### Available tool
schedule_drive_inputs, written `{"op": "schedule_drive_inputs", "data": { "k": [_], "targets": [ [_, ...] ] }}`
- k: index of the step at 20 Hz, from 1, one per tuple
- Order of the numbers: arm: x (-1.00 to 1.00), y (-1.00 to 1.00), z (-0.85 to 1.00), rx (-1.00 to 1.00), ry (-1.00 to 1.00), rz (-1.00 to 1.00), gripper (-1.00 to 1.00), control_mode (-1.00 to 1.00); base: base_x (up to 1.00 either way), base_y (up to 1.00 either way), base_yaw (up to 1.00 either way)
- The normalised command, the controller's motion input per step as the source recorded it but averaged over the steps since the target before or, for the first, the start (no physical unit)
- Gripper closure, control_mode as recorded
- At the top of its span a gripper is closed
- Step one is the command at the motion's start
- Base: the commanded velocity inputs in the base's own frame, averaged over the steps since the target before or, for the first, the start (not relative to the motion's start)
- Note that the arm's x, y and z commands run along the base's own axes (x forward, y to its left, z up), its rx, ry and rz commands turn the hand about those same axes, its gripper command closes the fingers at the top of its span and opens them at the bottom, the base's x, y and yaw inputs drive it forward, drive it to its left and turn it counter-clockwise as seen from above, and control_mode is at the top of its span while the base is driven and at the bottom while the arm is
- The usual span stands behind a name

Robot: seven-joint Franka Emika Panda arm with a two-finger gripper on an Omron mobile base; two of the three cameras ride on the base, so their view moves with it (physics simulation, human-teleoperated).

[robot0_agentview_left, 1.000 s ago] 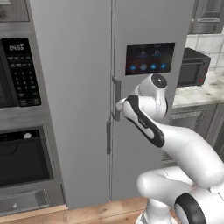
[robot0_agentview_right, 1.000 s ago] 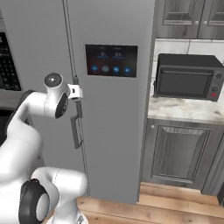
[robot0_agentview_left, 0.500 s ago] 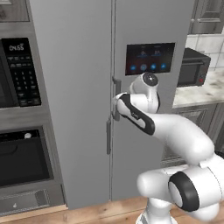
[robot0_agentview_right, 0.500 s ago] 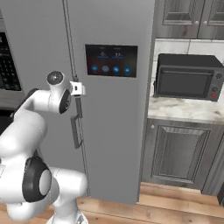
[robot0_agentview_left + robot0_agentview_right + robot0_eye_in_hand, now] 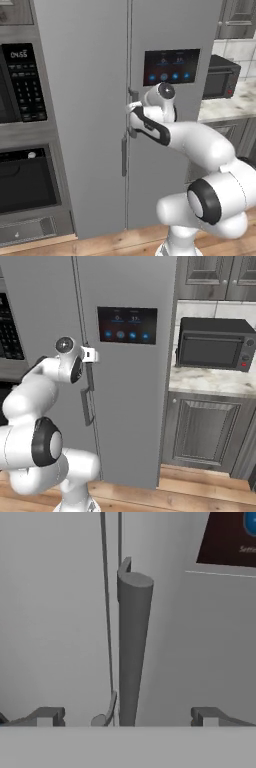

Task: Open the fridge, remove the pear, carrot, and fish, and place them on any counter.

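Rendered kitchen cabinetry frames the scene, with the fridge (image 5: pixel 100 100) standing shut across the middle of both base views, so the pear, carrot and fish are presumably hidden behind its doors. The right door's bar handle (image 5: pixel 131 647) is seen running up the centre of the hand view, beside the seam between the doors. The gripper (image 5: pixel 125 717) is held spread wide, one fingertip (image 5: pixel 47 716) at the lower left and the other at the lower right, the handle lying between them untouched; this placement appears meant for closing on the bar and pulling. A black dispenser panel (image 5: pixel 127 324) sits above on the same door. At the right of the right base view, a dark microwave (image 5: pixel 215 351) occupies the table (image 5: pixel 210 383), leaving limited bare marble. Built-in ovens (image 5: pixel 22 150) fill the left of the left base view.
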Motion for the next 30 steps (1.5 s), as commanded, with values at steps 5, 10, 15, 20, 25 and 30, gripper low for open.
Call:
{"op": "schedule_drive_inputs", "data": {
  "k": [5,10,15,20,25,30],
  "targets": [
    [0.29,0.02,0.00,0.05,-0.09,-0.04,-1.00,-1.00,0.00,0.00,0.00],
    [0.34,0.05,-0.06,0.01,-0.02,-0.04,-1.00,-1.00,0.00,0.00,0.00],
    [0.44,0.01,-0.12,0.01,0.00,-0.04,-1.00,-1.00,0.00,0.00,0.00],
    [0.51,0.07,-0.16,0.00,0.00,-0.04,-1.00,-1.00,0.00,0.00,0.00],
    [0.54,0.13,-0.20,0.00,0.00,-0.03,-1.00,-1.00,0.00,0.00,0.00],
    [0.50,0.13,-0.18,0.00,0.00,-0.04,1.00,-1.00,0.00,0.00,0.00]
  ]
}}
